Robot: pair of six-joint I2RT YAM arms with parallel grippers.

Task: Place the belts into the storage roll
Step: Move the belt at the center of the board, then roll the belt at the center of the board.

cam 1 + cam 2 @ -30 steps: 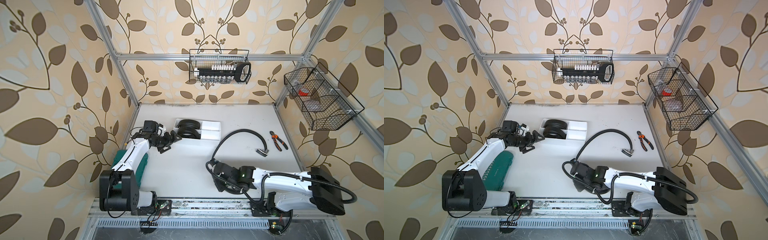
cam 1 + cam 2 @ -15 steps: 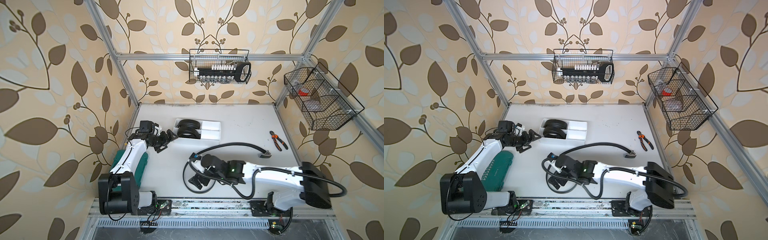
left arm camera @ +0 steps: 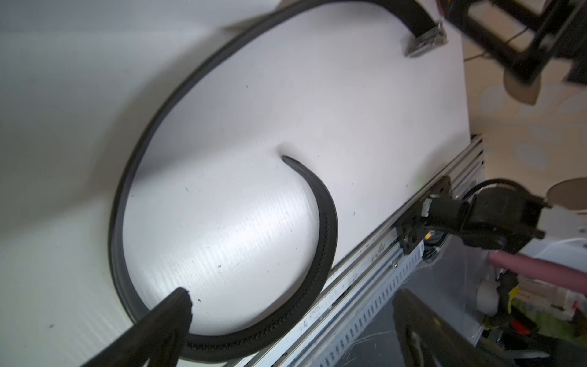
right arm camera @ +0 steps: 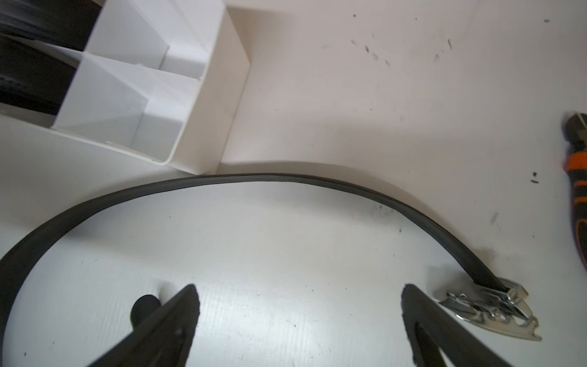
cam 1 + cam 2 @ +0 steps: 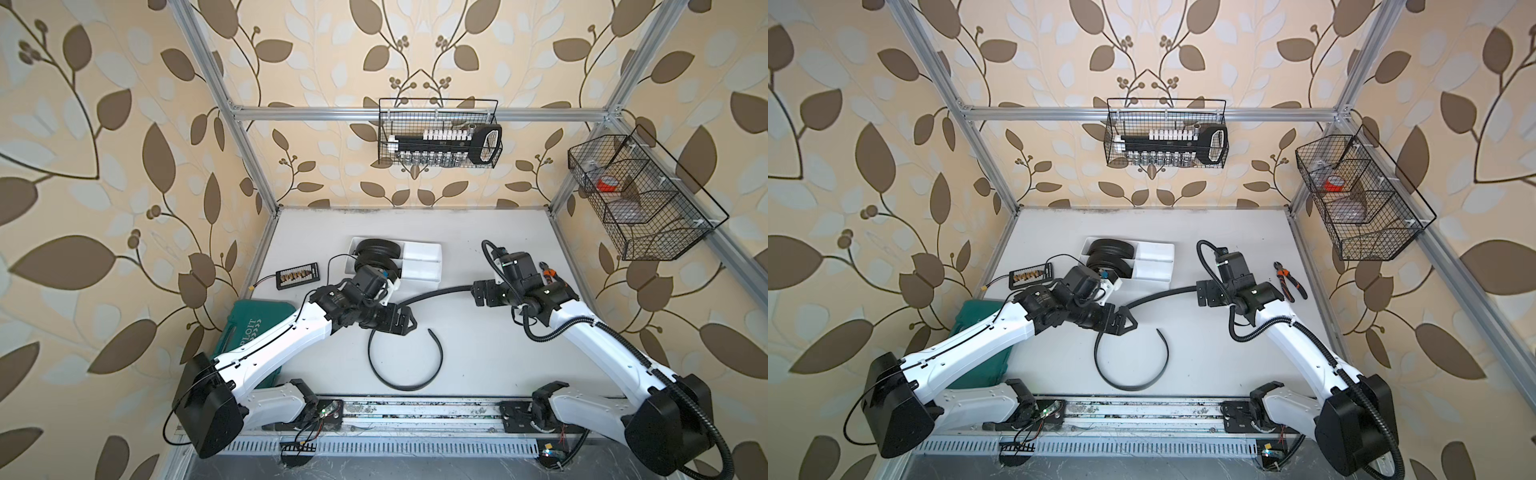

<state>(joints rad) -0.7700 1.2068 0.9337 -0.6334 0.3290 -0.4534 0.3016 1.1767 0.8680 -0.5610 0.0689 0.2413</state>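
The white storage roll (image 5: 419,257) (image 5: 1154,259) stands at the back of the table, with two coiled belts (image 5: 376,255) (image 5: 1111,257) in its left compartments. A third belt (image 5: 415,384) (image 5: 1142,384) lies loose, arcing from its buckle (image 4: 489,313) on the right to a hooked tail near the front edge. My left gripper (image 5: 399,324) (image 3: 292,298) hovers open over this belt's (image 3: 327,216) middle stretch. My right gripper (image 5: 484,293) (image 4: 300,292) is open beside the buckle end, nothing between its fingers. The strap (image 4: 270,178) passes close to the tray's corner (image 4: 206,95).
Orange-handled pliers (image 5: 548,276) (image 4: 579,190) lie right of my right gripper. A green tool case (image 5: 249,328) and a small black connector board (image 5: 297,275) sit on the left. Wire baskets (image 5: 440,141) (image 5: 640,199) hang on the walls. A metal rail (image 5: 415,409) borders the front.
My right gripper has opened, let go of the belt and moved from the front to the buckle end at the right. My left gripper swung from beside the tray to the table's middle.
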